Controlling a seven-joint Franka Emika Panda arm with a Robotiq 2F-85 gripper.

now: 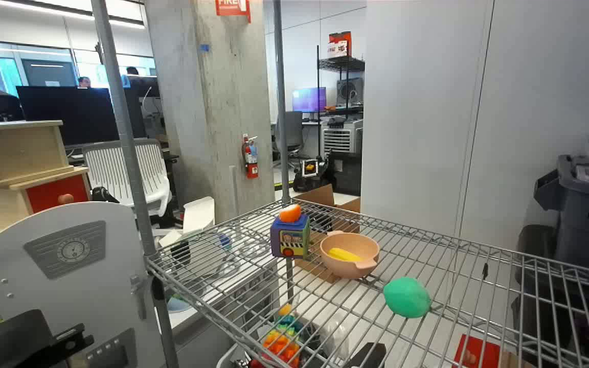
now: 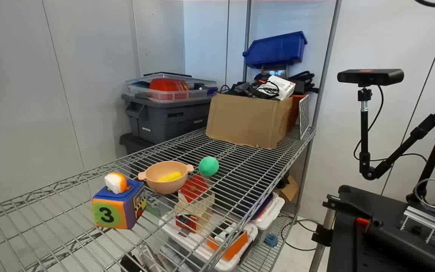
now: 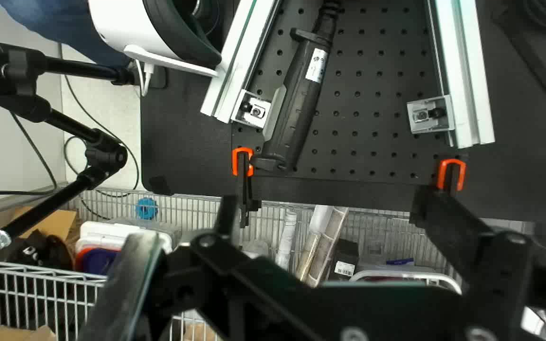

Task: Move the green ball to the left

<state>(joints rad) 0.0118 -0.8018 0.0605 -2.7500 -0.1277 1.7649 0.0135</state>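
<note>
A smooth green ball (image 1: 407, 297) rests on a wire-rack bench (image 1: 463, 315), in an exterior view at four o'clock from an orange bowl (image 1: 343, 267), just beside it but apart; the bench's far edge lies toward one o'clock of the ball, a nearer edge toward eight. The bench runs on broadly toward three o'clock, the roomier side for moving. In the wrist view, the claw (image 3: 324, 208) has its fingers spread wide.
</note>
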